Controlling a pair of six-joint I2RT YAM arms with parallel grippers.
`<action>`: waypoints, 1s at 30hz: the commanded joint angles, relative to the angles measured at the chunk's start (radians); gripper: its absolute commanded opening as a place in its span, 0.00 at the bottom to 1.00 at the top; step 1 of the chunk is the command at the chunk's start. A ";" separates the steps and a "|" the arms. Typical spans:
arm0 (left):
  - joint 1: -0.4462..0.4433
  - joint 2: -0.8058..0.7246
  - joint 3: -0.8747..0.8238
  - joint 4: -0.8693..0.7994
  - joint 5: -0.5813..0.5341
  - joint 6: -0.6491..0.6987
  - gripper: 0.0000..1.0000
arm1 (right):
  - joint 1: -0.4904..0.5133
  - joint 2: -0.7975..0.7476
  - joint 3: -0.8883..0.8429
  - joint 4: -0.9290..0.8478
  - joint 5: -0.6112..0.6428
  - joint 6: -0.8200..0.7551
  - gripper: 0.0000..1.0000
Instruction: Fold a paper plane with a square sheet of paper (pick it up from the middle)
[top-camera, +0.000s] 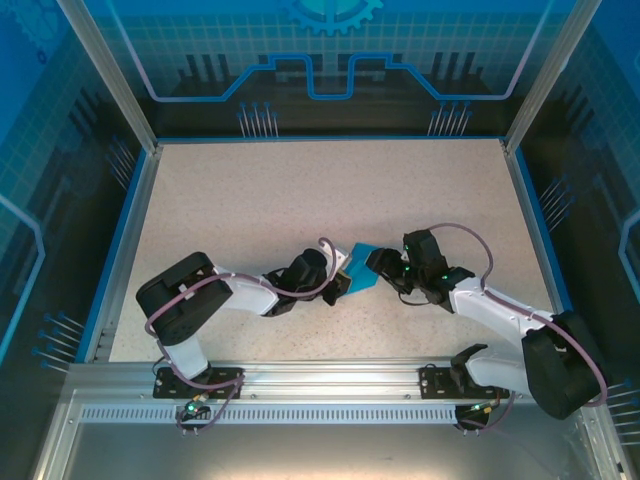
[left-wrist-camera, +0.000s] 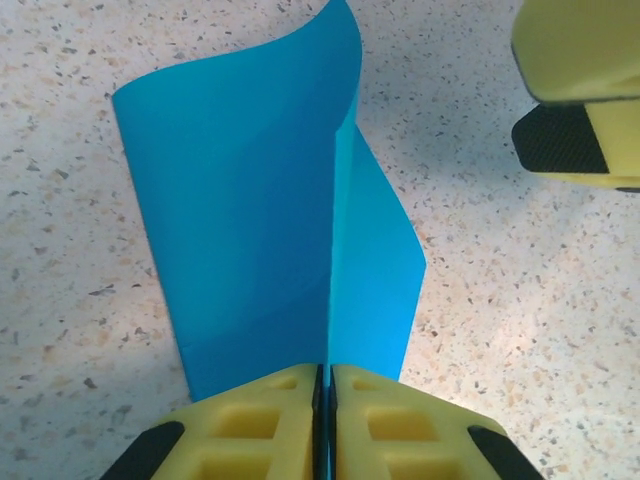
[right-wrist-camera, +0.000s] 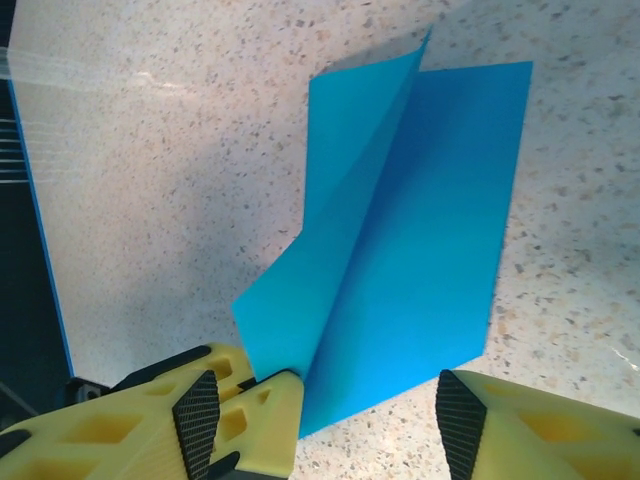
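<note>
L hand (left-wrist-camera: 325, 385) sits nearest my lens in the left wrist view. Its two yellow fingers are pressed together w/ the teal sheet (left-wrist-camera: 250, 220) clamped between them at the near end of the ridge, so it's closed and gripping the paper. From there the sheet runs away from me along a raised centre fold. The wide flap on one side curls up at its far edge, and the narrower flap on the other side slopes down to the worktop (left-wrist-camera: 520, 330).

In the top view the sheet (top-camera: 362, 262) lies mid-worktop (top-camera: 300, 190), between the L hand (top-camera: 340, 283) and the R hand (top-camera: 385, 262), w/ both close against it.

In the right wrist view the R hand (right-wrist-camera: 325, 420) is open. Its pads stand apart on either side of the sheet's (right-wrist-camera: 420, 230) near edge, and I see nothing pinched between them. A yellow fingertip sits at the sheet's lower corner, but I can't tell for sure whose it is.

Step, as I read it: this is the early centre fold. The paper is doubled about the middle but loose, the crease isn't sharp, and there's no nose or wing folds, so most of the task remains.

Next move, IMO: L hand holds its pinch as the anchor while R hand closes on the ridge near its own end. The flap edges need to line up before any pressing. The paper is thin, so I'd use a light grip and a slow pull, or it'll buckle or slip.
</note>
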 joint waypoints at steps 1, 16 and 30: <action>0.013 -0.029 0.032 -0.050 0.066 -0.105 0.08 | -0.017 0.017 -0.017 0.057 -0.040 -0.034 0.59; 0.069 -0.018 -0.018 0.030 0.150 -0.376 0.05 | 0.000 0.211 0.050 0.110 -0.130 -0.128 0.42; 0.078 -0.003 -0.043 0.041 0.144 -0.473 0.06 | 0.019 0.302 0.126 0.081 -0.134 -0.171 0.37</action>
